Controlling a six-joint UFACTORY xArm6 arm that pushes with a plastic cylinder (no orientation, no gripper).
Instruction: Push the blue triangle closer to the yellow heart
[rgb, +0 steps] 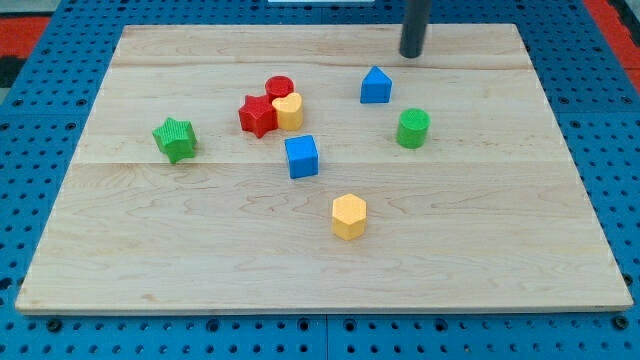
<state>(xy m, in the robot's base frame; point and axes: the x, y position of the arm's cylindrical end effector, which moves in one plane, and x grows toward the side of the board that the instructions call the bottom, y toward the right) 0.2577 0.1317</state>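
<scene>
The blue triangle (375, 86) stands on the wooden board at the view's upper middle right. The yellow heart (289, 110) lies to its left, touching a red star (257, 115) and a red cylinder (279, 88). My tip (412, 54) rests near the board's top edge, up and to the right of the blue triangle, a short gap away from it and not touching it.
A green cylinder (412, 128) stands right of and below the blue triangle. A blue cube (301, 156) sits below the heart. A yellow hexagon (349, 216) lies at lower centre. A green star (175, 139) is at the left. The board (500, 230) rests on a blue pegboard.
</scene>
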